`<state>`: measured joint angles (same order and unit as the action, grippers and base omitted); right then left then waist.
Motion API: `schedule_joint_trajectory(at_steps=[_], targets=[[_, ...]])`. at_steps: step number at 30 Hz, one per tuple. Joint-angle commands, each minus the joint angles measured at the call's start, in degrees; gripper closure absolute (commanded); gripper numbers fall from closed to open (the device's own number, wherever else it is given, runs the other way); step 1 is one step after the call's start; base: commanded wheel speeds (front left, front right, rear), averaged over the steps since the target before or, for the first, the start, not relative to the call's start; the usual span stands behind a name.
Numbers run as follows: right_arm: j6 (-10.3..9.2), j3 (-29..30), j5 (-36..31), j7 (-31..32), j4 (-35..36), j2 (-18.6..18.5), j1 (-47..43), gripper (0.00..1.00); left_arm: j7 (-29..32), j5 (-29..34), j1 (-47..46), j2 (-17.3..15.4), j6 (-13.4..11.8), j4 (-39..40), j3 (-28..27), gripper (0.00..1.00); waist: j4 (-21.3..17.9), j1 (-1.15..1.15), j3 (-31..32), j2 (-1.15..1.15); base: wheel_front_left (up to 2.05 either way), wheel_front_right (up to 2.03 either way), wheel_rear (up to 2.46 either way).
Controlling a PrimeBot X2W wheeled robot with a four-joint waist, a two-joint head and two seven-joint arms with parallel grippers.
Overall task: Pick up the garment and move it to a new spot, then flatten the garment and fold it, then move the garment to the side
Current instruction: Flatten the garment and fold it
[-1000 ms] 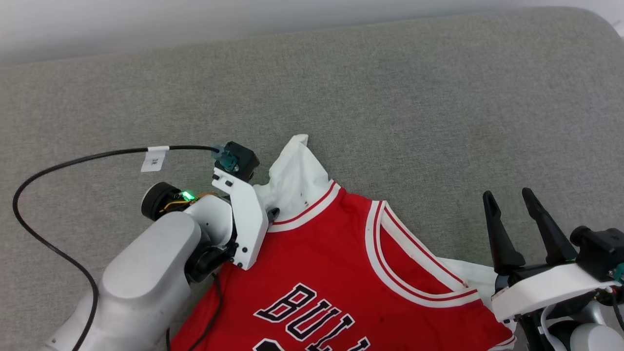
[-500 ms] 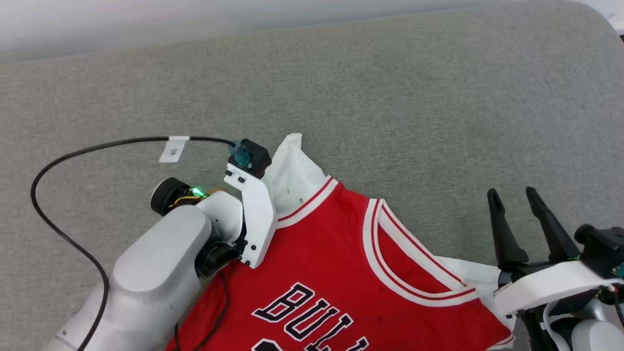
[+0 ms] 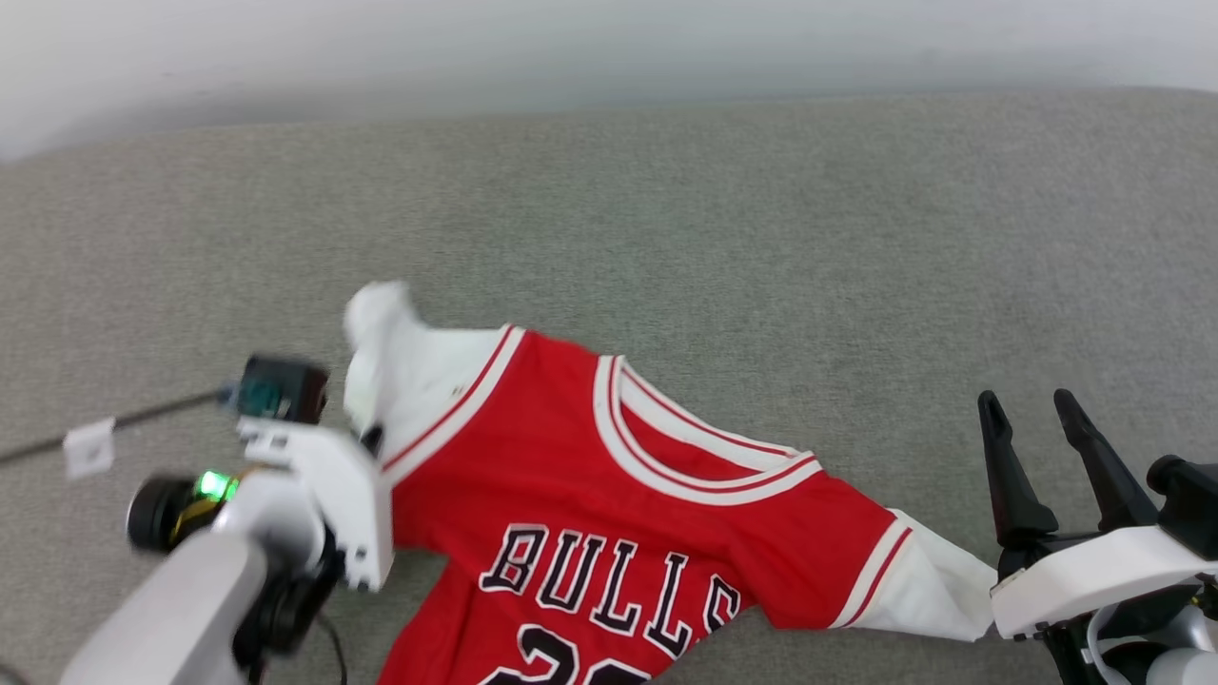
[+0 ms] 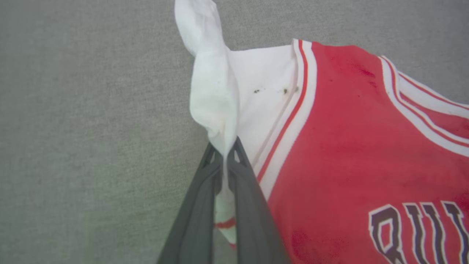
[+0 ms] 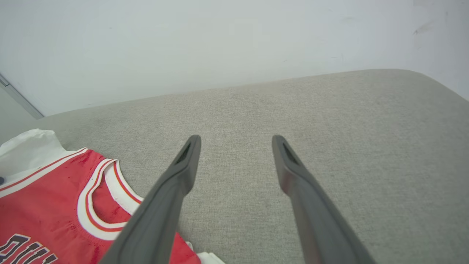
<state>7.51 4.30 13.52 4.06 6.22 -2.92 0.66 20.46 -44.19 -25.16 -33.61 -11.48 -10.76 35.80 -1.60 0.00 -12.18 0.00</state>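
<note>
On the grey cushioned surface [image 3: 761, 238], the garment [image 3: 628, 476] lay front up. Its red body spread toward the near edge of the head view, with black white-edged letters reading BULLS across the chest and the striped collar open toward the far side. The white sleeve on the robot's left [image 4: 212, 95] was bunched and rose into a peak. The left claw [image 4: 224, 150] was closed on that sleeve, its two dark fingers pinching a fold of white cloth, with a bit of striped trim showing below the tips. The other white sleeve [image 3: 937, 590] lay flat on the surface, just beside the base of the right claw [image 3: 1030, 409]. That claw stood open, its fingers spread apart and holding nothing, over grey fabric to the right of the garment. A black cable [image 3: 143, 419] with a white tag [image 3: 88, 447] ran off from the left wrist. A pale wall [image 5: 183, 44] rose behind the surface.
</note>
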Motion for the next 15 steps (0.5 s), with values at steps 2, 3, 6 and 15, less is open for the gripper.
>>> schedule_joint_trajectory(at_steps=[2,3,6,15], targets=[[-0.04,0.24,-0.47,0.40,0.56,0.07,-0.96,0.00,-1.34,-1.87,5.89,-0.99,-2.97,2.46,-1.90,1.00,1.04,0.00,0.92,0.00,0.00,0.00,0.00],[-0.04,0.37,-0.49,0.49,0.69,0.07,-1.09,0.00,-2.01,-2.85,8.33,-1.29,-4.13,3.42,-2.74,1.00,1.25,0.00,1.03,0.00,0.00,0.00,0.00],[-0.04,0.71,-0.35,0.82,0.98,0.07,-1.45,0.00,-3.68,-5.59,14.66,-0.72,-6.51,5.45,-4.35,1.00,1.71,0.00,1.59,0.00,0.00,0.00,0.00],[-0.03,1.36,-0.77,2.58,1.95,0.07,-2.96,0.00,-9.59,-6.61,19.45,2.05,-6.95,4.83,-5.52,0.00,1.89,0.00,5.49,0.00,0.00,0.00,0.00]])
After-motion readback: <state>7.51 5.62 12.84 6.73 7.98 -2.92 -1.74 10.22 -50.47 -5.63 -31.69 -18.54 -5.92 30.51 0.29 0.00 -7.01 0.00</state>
